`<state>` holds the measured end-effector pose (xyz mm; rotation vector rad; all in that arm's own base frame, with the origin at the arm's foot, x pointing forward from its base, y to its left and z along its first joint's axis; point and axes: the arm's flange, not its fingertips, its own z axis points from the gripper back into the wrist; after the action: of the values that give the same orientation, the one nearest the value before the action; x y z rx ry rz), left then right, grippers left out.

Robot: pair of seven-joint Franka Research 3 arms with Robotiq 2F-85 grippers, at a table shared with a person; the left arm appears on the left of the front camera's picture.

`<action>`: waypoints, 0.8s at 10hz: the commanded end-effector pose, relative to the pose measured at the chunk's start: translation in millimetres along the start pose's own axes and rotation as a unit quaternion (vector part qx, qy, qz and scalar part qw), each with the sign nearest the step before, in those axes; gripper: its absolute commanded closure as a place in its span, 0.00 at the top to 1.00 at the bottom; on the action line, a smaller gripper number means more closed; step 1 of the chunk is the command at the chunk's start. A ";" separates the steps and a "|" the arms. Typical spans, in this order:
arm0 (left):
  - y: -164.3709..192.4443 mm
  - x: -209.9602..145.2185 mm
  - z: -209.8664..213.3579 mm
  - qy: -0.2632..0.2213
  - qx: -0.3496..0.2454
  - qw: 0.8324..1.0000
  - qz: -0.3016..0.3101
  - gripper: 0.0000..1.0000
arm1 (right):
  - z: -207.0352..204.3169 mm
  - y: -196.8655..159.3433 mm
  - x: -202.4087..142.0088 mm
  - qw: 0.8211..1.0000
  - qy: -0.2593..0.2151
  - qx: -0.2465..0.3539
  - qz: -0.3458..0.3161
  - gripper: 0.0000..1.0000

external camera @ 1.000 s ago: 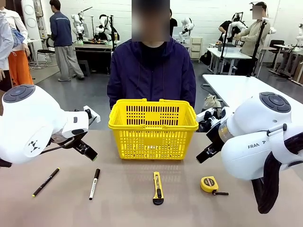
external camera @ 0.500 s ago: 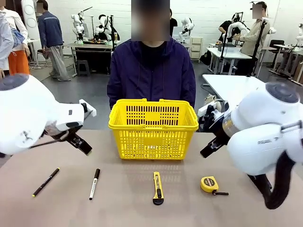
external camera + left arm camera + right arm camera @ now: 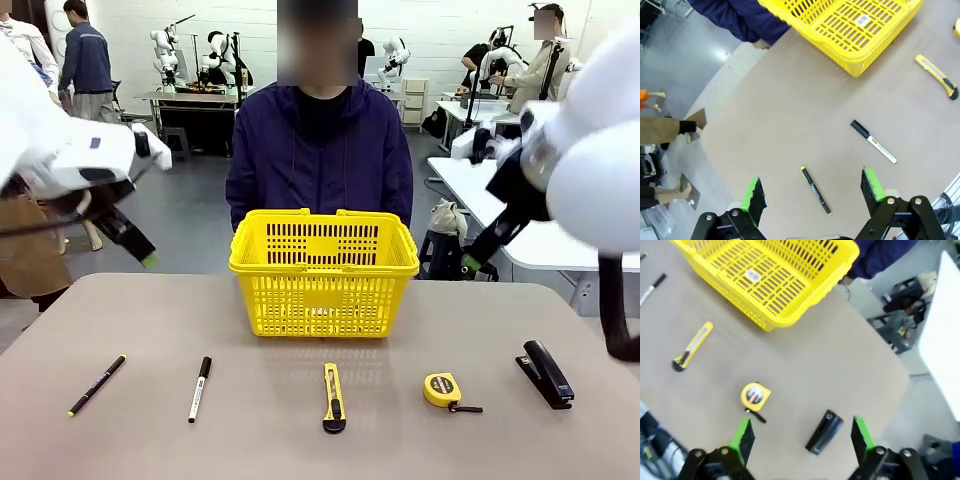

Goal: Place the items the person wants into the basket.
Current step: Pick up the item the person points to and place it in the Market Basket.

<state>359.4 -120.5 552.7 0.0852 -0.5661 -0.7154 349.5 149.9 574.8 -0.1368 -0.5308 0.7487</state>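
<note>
While both arms hang high with jaws spread and empty, nothing is picked yet — tape measure (image 3: pixel 441 389) and marker (image 3: pixel 200 388) lie on the counter (image 3: pixel 300 445) before the empty basket (image 3: pixel 323 270). Next, likely: await the person's (image 3: pixel 320 150) cue, then descend.

One basket (image 3: pixel 320 292), one pen (image 3: pixel 97 385), one marker (image 3: pixel 200 389), one utility knife (image 3: pixel 333 397), one tape measure (image 3: pixel 441 389), one stapler (image 3: pixel 545 374).
</note>
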 end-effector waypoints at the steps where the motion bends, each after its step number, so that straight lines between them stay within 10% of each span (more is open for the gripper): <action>1: 0.6 13.1 27.2 0.004 0.015 1.000 -0.013 1.00 | 20.4 -3.4 28.1 0.999 0.029 -0.007 0.029 1.00; 8: 1.4 16.1 37.5 -0.007 0.009 1.000 -0.008 1.00 | 34.1 -0.3 28.4 0.999 0.025 -0.004 0.021 1.00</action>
<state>350.7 -127.1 593.8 0.1077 -0.5844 -0.7287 349.4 166.2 616.5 -0.1731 -0.4861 0.7822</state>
